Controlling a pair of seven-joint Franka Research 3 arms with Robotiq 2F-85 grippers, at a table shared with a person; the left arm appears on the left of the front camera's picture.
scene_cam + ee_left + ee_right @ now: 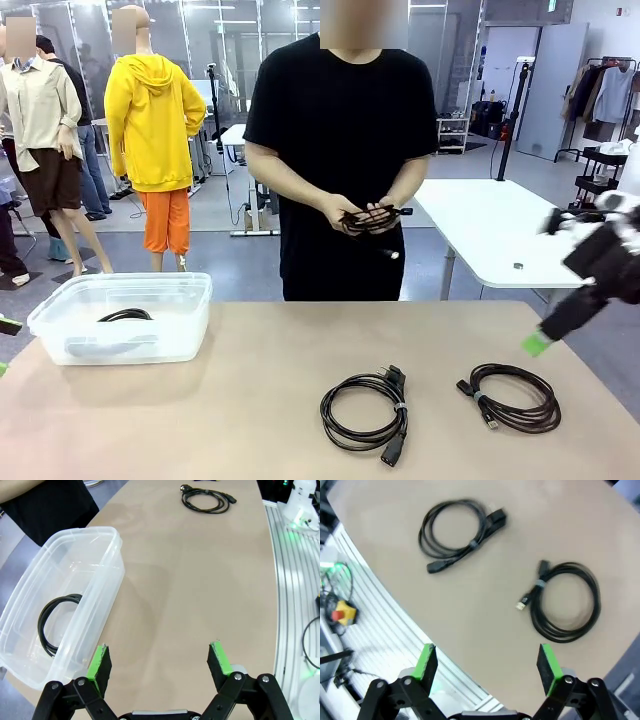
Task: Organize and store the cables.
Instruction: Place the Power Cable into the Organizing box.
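Observation:
Two black coiled cables lie on the tan table: one at the front middle and one to its right. A third coil rests inside the clear plastic bin at the left. The person across the table holds a fourth coil in both hands. My right gripper hangs open, high above the right coil and the table's front edge. My left gripper is open and empty over bare table beside the bin's near corner.
An aluminium frame runs along the table's robot-side edge. A yellow box with a red stop button sits below it. The other arm's white base stands at the far end. A white table is behind the person.

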